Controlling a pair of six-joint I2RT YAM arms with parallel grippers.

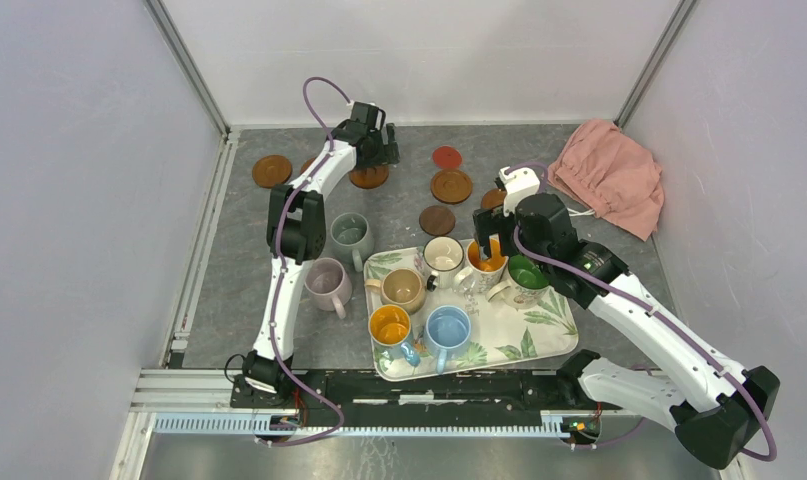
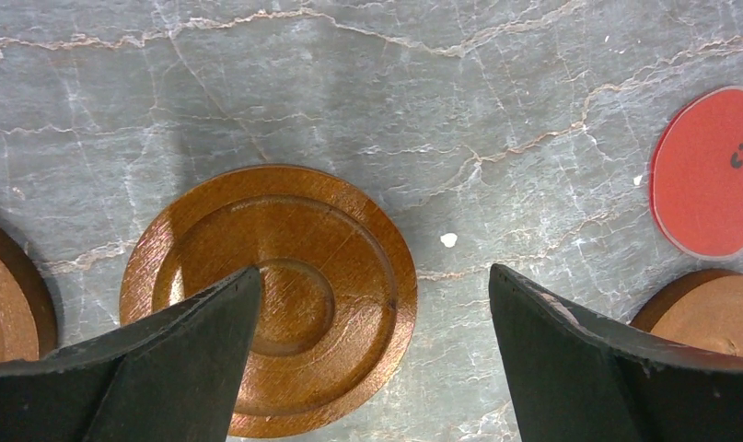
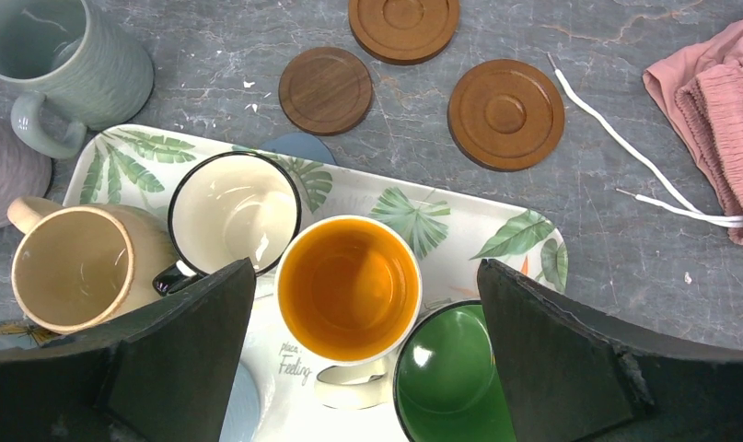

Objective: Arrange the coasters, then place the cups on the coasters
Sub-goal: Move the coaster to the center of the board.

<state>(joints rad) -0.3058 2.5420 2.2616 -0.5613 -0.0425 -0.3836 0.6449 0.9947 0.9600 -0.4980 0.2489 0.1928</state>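
Cups (image 1: 351, 235): handled ceramic mugs, six on the leaf-print rectangular tray (image 1: 544, 320), two on the grey marbled bench (image 1: 229, 300) beside it.
Left tool (image 2: 369, 276): released above an amber ridged wooden round coaster (image 2: 284, 239) that lies off-centre; centre over it, lower, pinch the rim.
Right tool (image 3: 365, 267): released over the orange-inside white mug (image 3: 349, 304); hold clear.
Cups counted: eight.
Coasters counted: eight; grey-blue disc (image 3: 298, 145) peeks from under the tray.

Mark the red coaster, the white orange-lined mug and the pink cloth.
red coaster (image 2: 708, 170): left wrist view, centre of its face.
white orange-lined mug (image 3: 349, 285): right wrist view, orange inner floor.
pink cloth (image 1: 611, 175): top view, middle of the fabric.
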